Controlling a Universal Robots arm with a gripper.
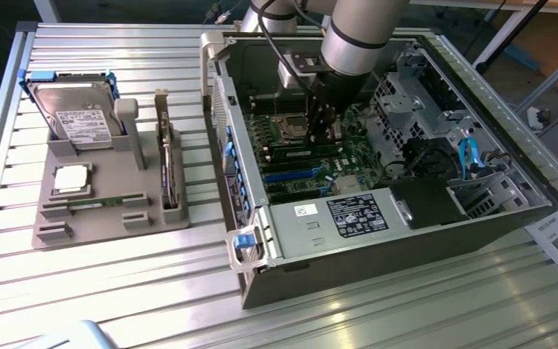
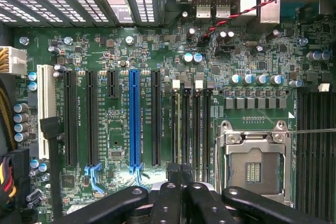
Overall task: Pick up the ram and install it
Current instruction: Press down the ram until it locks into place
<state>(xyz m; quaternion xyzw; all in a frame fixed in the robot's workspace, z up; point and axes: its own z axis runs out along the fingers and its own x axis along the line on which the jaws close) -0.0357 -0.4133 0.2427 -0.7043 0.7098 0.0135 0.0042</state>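
Gripper (image 2: 181, 176) is down inside the open computer case (image 1: 259, 280), fingers pinched right together with no gap between them, hovering low over the green motherboard (image 2: 105, 51). Right at the fingertips sits the ram (image 2: 178, 129), and it's on edge in the outermost of the memory slots, seen from straight above as a thin pale-green line. Its long axis runs along the slot, parallel to the blue expansion slot (image 2: 135, 119), and its near end disappears under the closed fingers. I cannot tell whether they are actually touching it.

Just beside it lie three more dark memory slots, and beyond those the silvery processor socket (image 2: 254, 169) with its metal frame. On the other flank come the black expansion slots and a white slot (image 2: 45, 108). A twisted red-and-black wire (image 2: 247, 11) crosses the far edge of the board, well clear of the fingers.

Over in the exterior view, the arm drops in from above, and on that view's left, well apart from the case, the grey parts tray (image 1: 104, 218) holds the hard drive (image 1: 81, 116), the square processor chip (image 1: 73, 178) and the tall dark expansion card (image 1: 168, 171).
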